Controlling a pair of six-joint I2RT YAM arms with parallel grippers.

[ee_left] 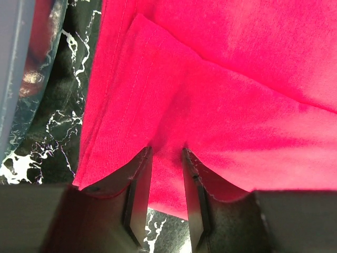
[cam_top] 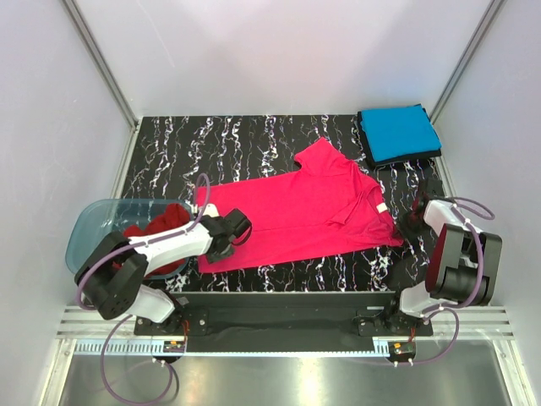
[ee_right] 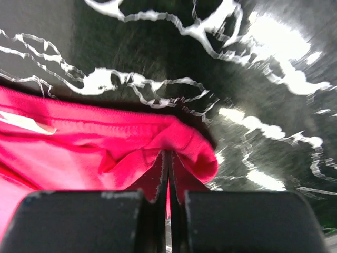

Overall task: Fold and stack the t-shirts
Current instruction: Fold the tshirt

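Observation:
A bright pink-red t-shirt (cam_top: 304, 211) lies spread flat across the middle of the black marbled table. My left gripper (cam_top: 244, 225) is at its left edge. In the left wrist view the gripper (ee_left: 166, 154) is open, with the shirt's cloth between the fingertips. My right gripper (cam_top: 407, 223) is at the shirt's right corner. In the right wrist view it (ee_right: 168, 156) is shut on a bunched fold of that shirt (ee_right: 121, 142). A folded bright blue shirt (cam_top: 397, 133) lies at the back right on a dark one (cam_top: 412, 161). A darker red shirt (cam_top: 162, 227) lies in the tub.
A translucent blue-grey plastic tub (cam_top: 95, 222) stands at the table's left edge beside the left arm; its wall shows in the left wrist view (ee_left: 21, 63). Grey walls enclose the table on three sides. Bare marbled table (cam_top: 220, 144) lies behind the spread shirt.

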